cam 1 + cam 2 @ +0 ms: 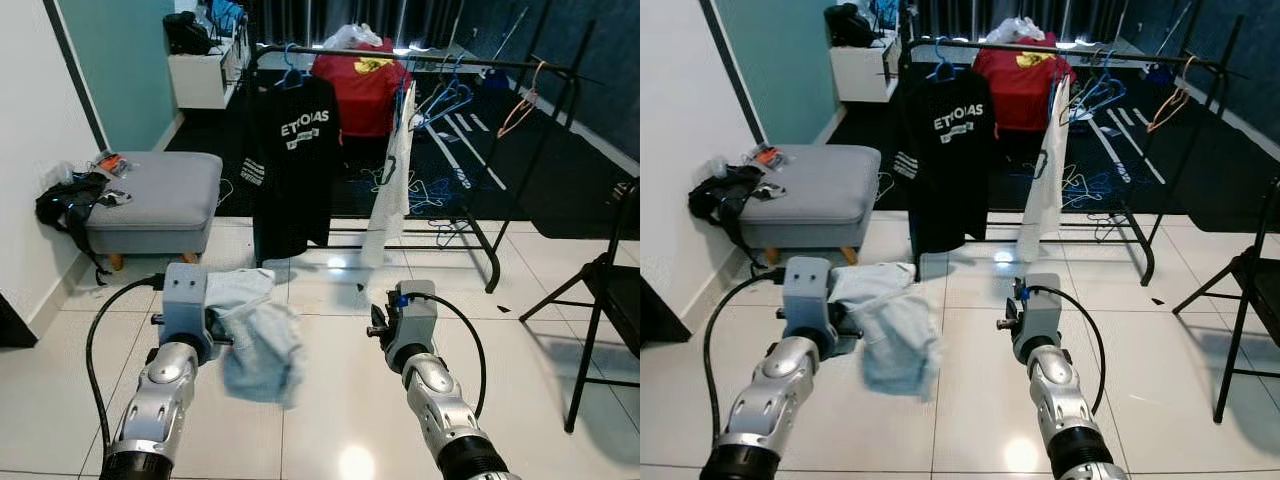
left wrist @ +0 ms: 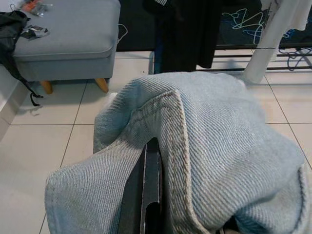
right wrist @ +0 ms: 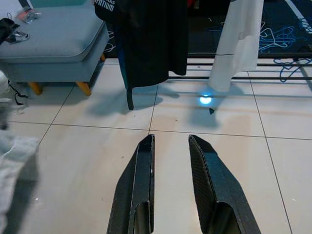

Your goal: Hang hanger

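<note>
A light blue denim garment (image 1: 258,335) hangs from my left gripper (image 2: 150,195), which is shut on it; the cloth drapes over the fingers and hides most of them. My right gripper (image 3: 170,141) is held low over the tiled floor, open and empty. Ahead stands a black clothes rack (image 1: 420,58). A black T-shirt (image 1: 292,170) hangs on a blue hanger (image 1: 290,75) at its left end, and a white garment (image 1: 390,190) hangs near the middle. Empty blue hangers (image 1: 445,100) and an orange hanger (image 1: 520,110) hang further right.
A grey ottoman (image 1: 160,200) sits at the left, with a black bag (image 1: 70,205) beside it. A black folding chair (image 1: 605,300) stands at the right. A red shirt (image 1: 362,85) hangs behind the rack, and loose blue hangers (image 1: 420,190) lie on the dark floor beneath.
</note>
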`<state>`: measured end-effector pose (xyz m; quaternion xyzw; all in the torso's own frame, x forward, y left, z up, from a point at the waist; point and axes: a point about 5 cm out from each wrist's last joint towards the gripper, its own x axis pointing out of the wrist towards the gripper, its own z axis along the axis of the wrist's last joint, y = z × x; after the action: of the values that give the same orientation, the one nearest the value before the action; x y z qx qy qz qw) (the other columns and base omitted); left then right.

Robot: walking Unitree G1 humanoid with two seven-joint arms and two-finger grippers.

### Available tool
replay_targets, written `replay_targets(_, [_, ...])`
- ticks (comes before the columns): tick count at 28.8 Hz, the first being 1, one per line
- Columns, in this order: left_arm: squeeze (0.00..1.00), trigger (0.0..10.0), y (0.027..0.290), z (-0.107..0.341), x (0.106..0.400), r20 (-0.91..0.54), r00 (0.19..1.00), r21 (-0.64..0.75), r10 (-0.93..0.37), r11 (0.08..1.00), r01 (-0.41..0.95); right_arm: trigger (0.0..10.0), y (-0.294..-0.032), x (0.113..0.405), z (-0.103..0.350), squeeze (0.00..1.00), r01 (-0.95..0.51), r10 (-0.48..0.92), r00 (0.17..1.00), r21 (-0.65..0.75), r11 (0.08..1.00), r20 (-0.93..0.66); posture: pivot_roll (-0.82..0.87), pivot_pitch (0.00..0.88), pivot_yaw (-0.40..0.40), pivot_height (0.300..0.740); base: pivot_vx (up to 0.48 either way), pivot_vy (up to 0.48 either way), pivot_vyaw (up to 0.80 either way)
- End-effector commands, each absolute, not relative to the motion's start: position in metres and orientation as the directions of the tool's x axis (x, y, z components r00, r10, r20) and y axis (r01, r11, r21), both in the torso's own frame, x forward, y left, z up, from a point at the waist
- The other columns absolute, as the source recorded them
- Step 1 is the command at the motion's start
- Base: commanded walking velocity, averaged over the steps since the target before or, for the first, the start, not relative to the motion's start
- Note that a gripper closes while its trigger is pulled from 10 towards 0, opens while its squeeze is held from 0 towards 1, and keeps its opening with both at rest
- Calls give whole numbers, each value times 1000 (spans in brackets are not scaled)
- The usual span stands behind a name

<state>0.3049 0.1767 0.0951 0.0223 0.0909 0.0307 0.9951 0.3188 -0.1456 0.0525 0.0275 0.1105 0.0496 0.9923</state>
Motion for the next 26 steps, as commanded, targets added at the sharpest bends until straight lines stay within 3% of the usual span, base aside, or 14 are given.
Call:
replay_targets(1, [0,10000,174,102,305,-138,989,40,54,998,-49,10000,-148,319,52,0,-91,100,970,54,994,-223,55,0,-7,740,0,0,0])
replay_targets(7, [0,10000,174,102,305,-143,988,27,59,998,-55,10000,-147,320,56,0,-110,117,972,45,993,-204,54,0,-14,740,0,0,0])
replay_targets(9, [0,10000,175,101,305,-146,987,18,66,998,-64,10000,-141,321,61,0,-165,167,971,31,986,-168,49,0,-23,740,0,0,0])
replay_targets(10, [0,10000,178,100,303,-150,986,12,78,997,-78,10000,-126,321,74,0,-296,294,952,-7,955,-89,42,0,-32,740,0,0,0])
replay_targets(12, [0,10000,178,100,303,-150,986,12,78,997,-78,10000,-126,321,74,0,-296,294,952,-7,955,-89,42,0,-32,740,0,0,0])
replay_targets(14, [0,10000,181,100,303,-154,984,33,90,996,-86,10000,-108,318,86,0,-456,455,890,-98,885,-30,45,0,-38,740,0,0,0])
replay_targets(15, [0,10000,181,100,303,-154,984,33,90,996,-86,10000,-108,318,86,0,-456,455,890,-98,885,-30,45,0,-38,740,0,0,0])
replay_targets(18, [0,10000,180,109,307,-125,991,26,55,998,-53,10000,-90,310,84,0,-643,640,763,-199,739,-88,56,0,-49,740,0,0,0])
replay_targets(22, [0,10000,178,114,308,-95,995,12,31,999,-30,10000,-88,308,83,0,-668,662,742,-209,715,-106,58,0,-51,740,0,0,0])
replay_targets(26, [0,10000,174,130,308,14,999,-29,-38,999,39,10000,-89,314,85,0,-638,633,769,-171,750,-94,62,0,-38,740,0,0,0])
